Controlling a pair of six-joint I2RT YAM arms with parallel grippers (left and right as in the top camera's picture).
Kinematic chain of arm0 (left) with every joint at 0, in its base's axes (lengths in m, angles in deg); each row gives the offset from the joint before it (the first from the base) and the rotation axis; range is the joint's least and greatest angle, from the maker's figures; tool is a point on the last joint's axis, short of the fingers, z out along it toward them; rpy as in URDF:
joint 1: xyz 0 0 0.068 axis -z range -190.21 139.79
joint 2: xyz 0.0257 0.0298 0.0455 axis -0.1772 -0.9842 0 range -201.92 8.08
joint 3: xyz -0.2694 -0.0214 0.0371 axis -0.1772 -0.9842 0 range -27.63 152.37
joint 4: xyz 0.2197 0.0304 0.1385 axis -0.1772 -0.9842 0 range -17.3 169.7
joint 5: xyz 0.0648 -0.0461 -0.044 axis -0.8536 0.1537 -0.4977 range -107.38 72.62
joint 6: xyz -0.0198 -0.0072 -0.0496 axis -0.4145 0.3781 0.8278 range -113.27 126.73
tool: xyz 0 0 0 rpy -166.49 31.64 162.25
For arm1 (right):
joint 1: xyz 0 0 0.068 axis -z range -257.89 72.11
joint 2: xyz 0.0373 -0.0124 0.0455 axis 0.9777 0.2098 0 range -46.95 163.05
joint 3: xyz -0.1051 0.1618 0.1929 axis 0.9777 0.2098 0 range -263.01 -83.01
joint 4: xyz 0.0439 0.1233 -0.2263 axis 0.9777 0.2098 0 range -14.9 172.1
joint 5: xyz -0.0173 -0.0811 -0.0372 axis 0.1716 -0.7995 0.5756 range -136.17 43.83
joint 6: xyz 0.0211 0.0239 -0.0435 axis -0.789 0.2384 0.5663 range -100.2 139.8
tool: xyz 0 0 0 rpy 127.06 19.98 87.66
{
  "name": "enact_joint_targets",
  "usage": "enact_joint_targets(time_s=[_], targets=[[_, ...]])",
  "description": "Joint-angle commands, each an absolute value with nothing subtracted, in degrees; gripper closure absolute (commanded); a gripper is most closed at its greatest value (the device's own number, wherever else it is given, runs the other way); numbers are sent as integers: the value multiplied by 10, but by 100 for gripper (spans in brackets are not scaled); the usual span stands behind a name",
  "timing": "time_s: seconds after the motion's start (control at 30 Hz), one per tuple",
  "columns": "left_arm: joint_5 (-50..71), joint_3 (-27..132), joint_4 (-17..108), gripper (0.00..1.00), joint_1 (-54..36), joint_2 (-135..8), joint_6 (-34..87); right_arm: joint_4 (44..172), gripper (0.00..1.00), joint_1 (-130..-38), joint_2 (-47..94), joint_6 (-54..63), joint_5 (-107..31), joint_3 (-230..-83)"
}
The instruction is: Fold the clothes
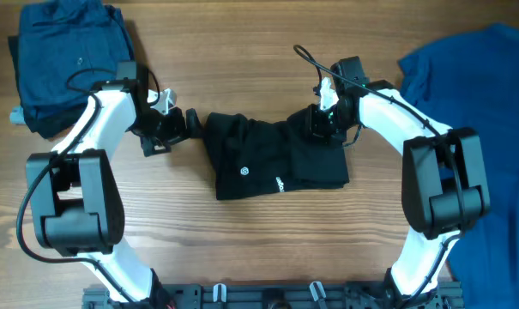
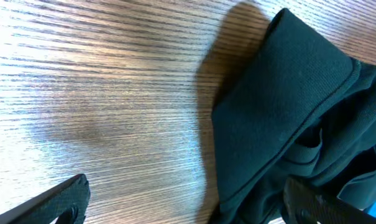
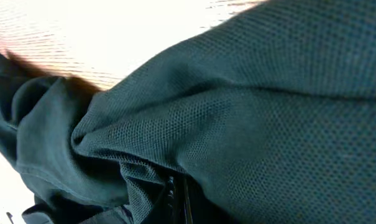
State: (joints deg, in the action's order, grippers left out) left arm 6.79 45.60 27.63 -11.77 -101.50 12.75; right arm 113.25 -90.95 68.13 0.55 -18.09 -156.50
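Right gripper (image 1: 321,120): jaws closed tight, set down on the upper right edge of the black T-shirt (image 1: 272,159). The wrist view is filled with dark mesh-knit cloth that gathers into a ridge running toward the fingers, so it reads as a pinch on a fold of fabric; the pads themselves are hidden. Left gripper (image 1: 171,129): jaws spread wide, holding nothing, low over the wooden table (image 1: 242,249) just beside the shirt's left edge, one finger close to the doubled-over hem. The shirt lies mid-table between the two arms, already bunched into a rough rectangle, with a small white mark (image 1: 246,171) facing up near the front edge. The cloth looks light, limp and non-slippery. It will sag and drag rather than hold shape, and a pinch through one layer would likely peel that layer off the rest. Best hold, as I judge it: the outer corners or the thick folded hem, both arms lifting together to keep the edge taut. Further out is a dark blue stack (image 1: 66,60) at the far left corner and a bright blue shirt (image 1: 491,94) spread at the right, both well apart from the grippers.
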Motion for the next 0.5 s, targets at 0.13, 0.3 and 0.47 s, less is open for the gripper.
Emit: enact_joint_targets(time_s=[0.13,0.3,0.47], targets=[[81,457,276,0,-120,-1020,115,1273,94,-910,561,34,-271,-1619],[81,457,276,0,-120,-1020,115,1314,82,-912,550,54,-237,-1579],[81,457,276,0,-120,-1020,115,1230,83,-912,550,52,-165,-1470]])
